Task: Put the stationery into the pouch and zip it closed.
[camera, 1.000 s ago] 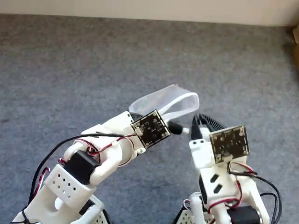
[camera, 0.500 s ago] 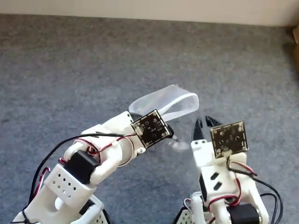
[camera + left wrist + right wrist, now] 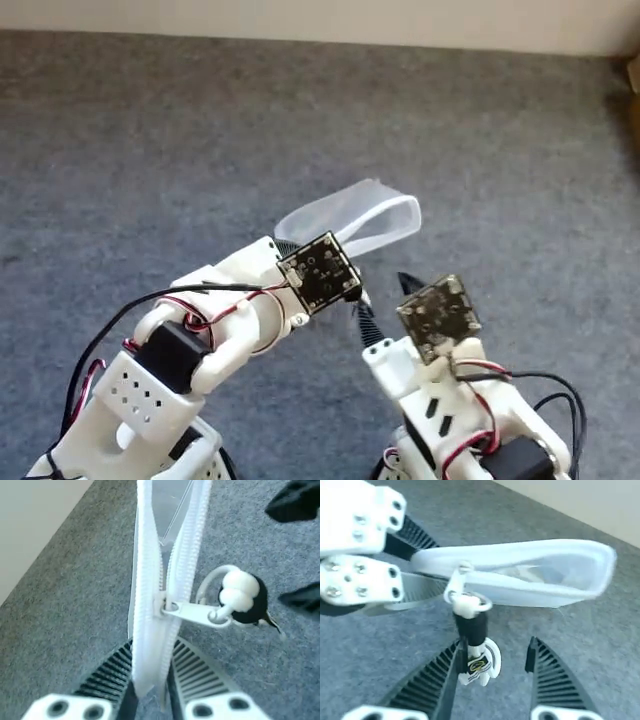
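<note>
The left claw [image 3: 150, 662] pinches the zip end of the pouch [image 3: 352, 214], holding it above the carpet [image 3: 150, 130]. The right claw [image 3: 495, 655] is open just short of the pull charm [image 3: 472, 630] hanging from the pouch. The charm lies in line with one finger, so an off-centre close may knock it away, and a hard tug could drag the pouch free. The charm's small printed mark is unreadable.

Both arms [image 3: 235, 295] are white plastic with black ribbed fingers [image 3: 107, 676], red-and-black cables [image 3: 200, 318] and square circuit boards [image 3: 320, 272].
</note>
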